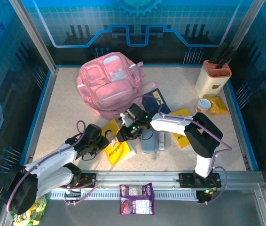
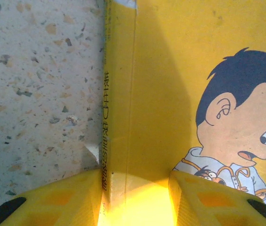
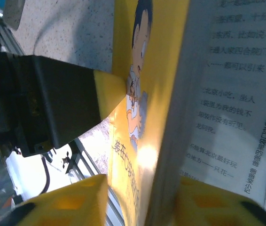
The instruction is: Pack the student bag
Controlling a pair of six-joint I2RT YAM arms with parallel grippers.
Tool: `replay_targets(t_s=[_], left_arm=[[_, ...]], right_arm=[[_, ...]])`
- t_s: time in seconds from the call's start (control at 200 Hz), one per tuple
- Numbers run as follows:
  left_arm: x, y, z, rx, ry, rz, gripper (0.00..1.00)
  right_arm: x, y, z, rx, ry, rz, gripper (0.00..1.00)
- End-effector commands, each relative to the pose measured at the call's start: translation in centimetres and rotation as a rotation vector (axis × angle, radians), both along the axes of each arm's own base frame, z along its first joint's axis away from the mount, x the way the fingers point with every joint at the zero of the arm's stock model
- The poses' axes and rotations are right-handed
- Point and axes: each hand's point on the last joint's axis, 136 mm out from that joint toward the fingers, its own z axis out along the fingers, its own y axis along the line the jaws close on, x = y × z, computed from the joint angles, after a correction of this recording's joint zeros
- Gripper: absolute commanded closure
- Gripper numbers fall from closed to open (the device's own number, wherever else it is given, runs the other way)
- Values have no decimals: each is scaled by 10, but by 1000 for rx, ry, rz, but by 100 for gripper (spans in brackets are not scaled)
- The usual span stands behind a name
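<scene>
Both your left claw [image 2: 135, 200] and right claw [image 3: 142, 200] clamped the book [image 1: 116, 151]; nothing yet looked packed into the bag [image 1: 107, 82], upper centre.

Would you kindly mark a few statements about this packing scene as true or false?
1. The left end effector and right end effector both grip the yellow cartoon-cover paperback book. True.
2. The large pink fabric backpack lies beside the arm bases. False: it sits toward the far side of the speckled table, left of centre.
3. A beige knife block with an orange top stands at the far right. True.
4. The book is inside the backpack. False: it is outside, nearer the arms.
</scene>
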Motion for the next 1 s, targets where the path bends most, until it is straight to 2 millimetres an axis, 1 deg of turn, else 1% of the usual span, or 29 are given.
replay_targets(t_s=[0.0,0.12,0.185,0.24,0.4,0.52,0.665,0.77,0.891,0.996], left_arm=[[5,-6,13,-13,-25,-18,58],[6,-5,16,-6,-31,-20,58],[7,-6,20,-8,-36,-21,58],[8,-6,25,-13,-45,-24,57],[14,-9,53,-29,-106,-36,50],[21,-12,83,-46,-168,-54,42],[34,-16,126,-75,-262,-87,38],[43,-20,161,-108,-345,-114,34],[56,-29,199,-183,-447,-154,29],[68,-43,221,-300,-523,-176,27]], right_arm=[[-1,3,15,53,-14,14,71],[0,4,22,71,-28,9,83],[1,4,29,80,-40,1,92],[2,3,36,91,-57,-4,94],[3,0,68,145,-118,-21,99],[6,-10,92,174,-169,-52,100],[14,-26,128,230,-231,-107,100],[27,-42,159,266,-293,-161,100],[44,-60,186,324,-304,-244,100],[57,-66,204,393,-298,-278,100]])
